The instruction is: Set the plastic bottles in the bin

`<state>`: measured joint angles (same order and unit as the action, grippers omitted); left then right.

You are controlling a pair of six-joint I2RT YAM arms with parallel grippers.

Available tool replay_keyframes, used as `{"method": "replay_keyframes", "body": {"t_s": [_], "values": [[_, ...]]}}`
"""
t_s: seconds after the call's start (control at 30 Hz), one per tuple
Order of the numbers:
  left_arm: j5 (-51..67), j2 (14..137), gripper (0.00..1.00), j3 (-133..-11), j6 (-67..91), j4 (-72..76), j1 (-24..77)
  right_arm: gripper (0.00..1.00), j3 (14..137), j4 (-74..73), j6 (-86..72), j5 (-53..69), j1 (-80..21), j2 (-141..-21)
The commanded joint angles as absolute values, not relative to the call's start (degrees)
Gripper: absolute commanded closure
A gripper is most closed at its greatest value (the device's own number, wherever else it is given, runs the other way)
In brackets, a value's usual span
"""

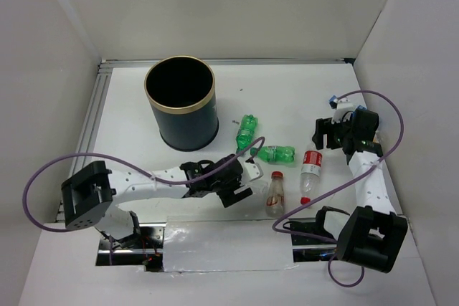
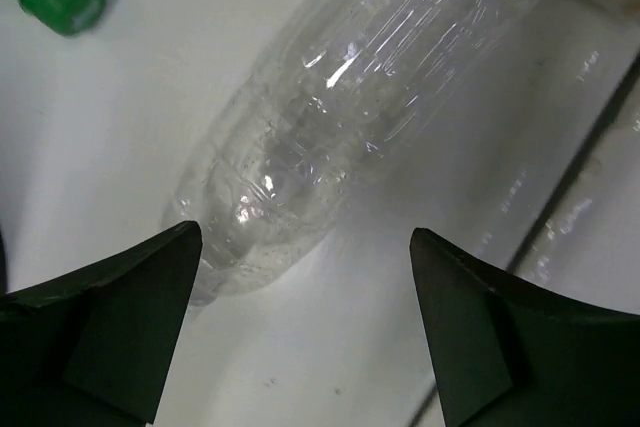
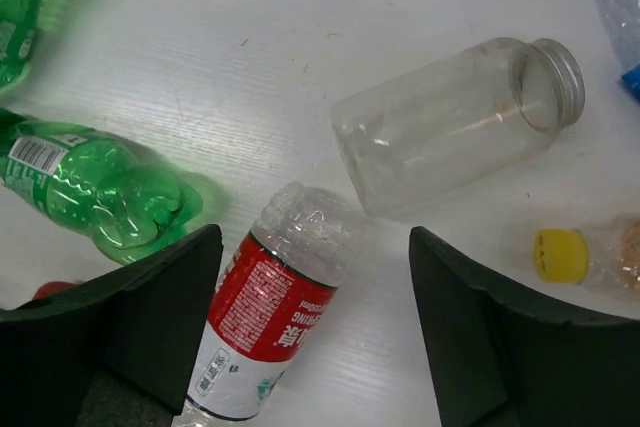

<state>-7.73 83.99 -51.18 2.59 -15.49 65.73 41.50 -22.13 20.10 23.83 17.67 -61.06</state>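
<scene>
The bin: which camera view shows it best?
Top external: the bin stands upright and whole, gold rim and dark opening in plain sight. Neither wrist view shows more than a dark sliver of it.

The white surface (image 1: 287, 91) carries the bin (image 1: 181, 105); right of it lie two green bottles (image 1: 277, 153), a red-labelled bottle (image 1: 310, 166) and a red-capped bottle (image 1: 275, 193).

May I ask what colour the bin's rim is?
Gold, circling the top of the bin; it shows best in the top external view.
</scene>
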Motion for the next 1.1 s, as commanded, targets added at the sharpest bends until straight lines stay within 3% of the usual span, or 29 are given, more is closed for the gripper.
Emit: {"method": "replay_keyframes", "body": {"t_s": [0.0, 0.1, 0.23, 0.3, 0.37, 0.4, 0.5, 0.53, 0.57, 0.73, 0.87, 1.07], "values": [[-9.6, 86.7, 0.01, -48.9, -4.5, -5.8, 65.9, 0.17, 42.5, -23.8, 22.9, 28.6, 18.1, -59.9], [-9.6, 93.0, 0.01, -50.5, -7.2, -3.1, 64.9, 0.03, 43.0, -24.5, 24.3, 30.3, 18.1, -61.0], [-8.5, 99.2, 0.09, -52.8, -7.7, -3.1, 63.5, 0.01, 43.5, -27.2, 27.5, 33.7, 18.1, -61.7], [-8.4, 99.9, 0.18, -52.8, -7.7, -2.5, 63.5, 0.01, 44.1, -28.9, 29.3, 36.7, 18.1, -62.4], [-7.9, 99.9, 0.31, -52.8, -6.2, -2.5, 63.5, 0.04, 44.6, -30.4, 33.5, 41.5, 18.6, -62.9], [-7.9, 99.2, 0.46, -52.8, -5.6, -3.1, 63.5, 0.08, 45.5, -31.5, 35.9, 43.8, 18.6, -62.9], [-8.6, 93.3, 0.65, -54.3, -2.4, -6.1, 63.5, 0.34, 46.8, -38.9, 51.7, 53.6, 18.6, -62.9], [-8.6, 91.0, 0.94, -55.8, -1.2, -7.7, 63.5, 0.34, 46.8, -41.9, 55.6, 55.4, 18.6, -62.9], [-10.7, 88.5, 1.00, -56.9, 1.4, -8.7, 63.5, 0.34, 46.8, -42.9, 62.3, 56.9, 18.6, -62.9], [-13.2, 74.5, 1.00, -69.2, 4.8, -13.0, 59.3, 0.11, 46.8, -43.9, 73.0, 61.2, 16.8, -64.7], [-17.3, 69.8, 1.00, -75.3, 7.0, -9.5, 50.9, 0.07, 46.8, -40.8, 73.0, 59.8, 12.5, -67.1], [-25.3, 70.6, 0.89, -75.4, 8.2, 3.5, 35.5, 0.07, 46.2, -32.9, 69.9, 55.1, 4.2, -70.0]]}}
